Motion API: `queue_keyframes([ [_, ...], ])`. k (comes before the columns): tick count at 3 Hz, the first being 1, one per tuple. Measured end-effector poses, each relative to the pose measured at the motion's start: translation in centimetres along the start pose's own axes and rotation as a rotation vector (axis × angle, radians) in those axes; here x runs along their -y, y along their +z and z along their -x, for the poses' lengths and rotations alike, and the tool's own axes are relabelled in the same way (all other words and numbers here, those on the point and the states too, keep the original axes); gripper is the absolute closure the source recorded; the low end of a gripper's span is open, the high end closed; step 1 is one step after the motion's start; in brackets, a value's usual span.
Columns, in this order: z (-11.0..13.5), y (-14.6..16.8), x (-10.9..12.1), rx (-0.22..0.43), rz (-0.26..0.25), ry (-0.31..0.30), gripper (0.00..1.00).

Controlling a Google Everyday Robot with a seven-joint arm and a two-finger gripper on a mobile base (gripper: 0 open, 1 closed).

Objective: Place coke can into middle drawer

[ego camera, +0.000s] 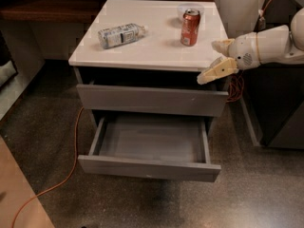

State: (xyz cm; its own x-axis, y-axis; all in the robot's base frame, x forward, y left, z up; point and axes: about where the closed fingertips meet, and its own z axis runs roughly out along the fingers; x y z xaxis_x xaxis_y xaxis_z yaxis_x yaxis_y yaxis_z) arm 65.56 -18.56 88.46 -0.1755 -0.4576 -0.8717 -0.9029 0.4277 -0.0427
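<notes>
The coke can (190, 28), red-orange with a silver top, stands upright near the back right of the cabinet's white top (152, 46). The middle drawer (152, 167) is pulled out below the top drawer front (152, 99), and its grey inside holds nothing. My gripper (216, 59) is at the cabinet's right front corner, level with the top's edge. It is to the right of the can and nearer the camera, apart from it. Its two pale fingers (214, 71) are spread open and hold nothing.
A clear plastic bottle (121, 34) lies on its side on the left of the top. A white bowl (191, 7) sits just behind the can. An orange cable (71, 165) runs along the floor on the left. A dark cabinet (280, 103) stands on the right.
</notes>
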Motion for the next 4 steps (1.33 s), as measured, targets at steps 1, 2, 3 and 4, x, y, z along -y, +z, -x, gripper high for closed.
queue_keyframes([
  [1, 0.0, 0.0, 0.0, 0.0, 0.0, 0.0, 0.0],
  [2, 0.4, 0.2, 0.9, 0.043, -0.024, 0.068, 0.0],
  [3, 1.5, 0.1, 3.1, 0.097, -0.077, 0.144, 0.0],
  [4, 2.7, 0.0, 6.2, 0.144, -0.157, 0.213, 0.0],
])
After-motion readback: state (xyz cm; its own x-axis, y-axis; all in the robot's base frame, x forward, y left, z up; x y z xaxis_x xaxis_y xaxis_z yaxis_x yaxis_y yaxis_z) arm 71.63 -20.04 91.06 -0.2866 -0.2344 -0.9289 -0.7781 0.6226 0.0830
